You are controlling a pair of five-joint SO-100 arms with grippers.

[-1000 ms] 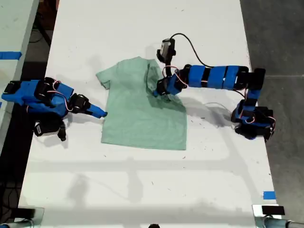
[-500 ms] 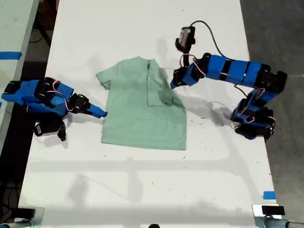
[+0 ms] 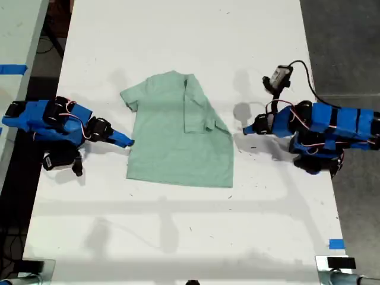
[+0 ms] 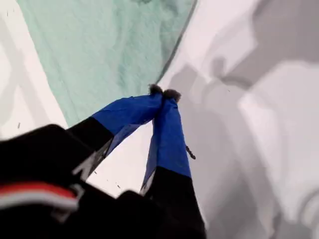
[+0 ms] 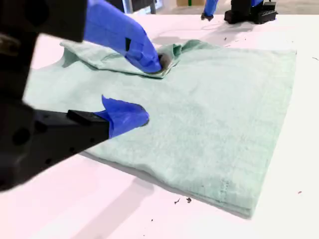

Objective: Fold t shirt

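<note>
**While one sleeve lies folded in, both tools hold nothing**

Where the white surface [image 3: 178, 35] is widest open to the exterior view, the small pale mint-green short-sleeved cloth t-shirt [image 3: 172, 148] lies flat near its middle, neck towards the far end and hem towards the near end. Its sleeve on the exterior view's right [image 3: 199, 116] is turned in over the body of the shirt, making a long flap that runs down from the collar. The sleeve on the exterior view's left [image 3: 129, 97] lies spread out on the surface.

My first tool [image 3: 245, 131] sits low over the bare surface on the exterior view's right, just beside the shirt's edge but apart from it. In the first wrist view its blue-taped jaws [image 4: 163, 93] are clenched tip to tip with nothing between them, and the green cloth [image 4: 109, 50] lies beyond the tips.

My second tool [image 3: 126, 142] is at the shirt's edge on the exterior view's left, about level with the shirt's middle. In the second wrist view it [image 5: 151, 89] stands released, jaws well apart over the near border of the cloth [image 5: 214, 124], with no fabric pinched between them. I cannot tell whether the lower jaw touches the shirt.
</note>
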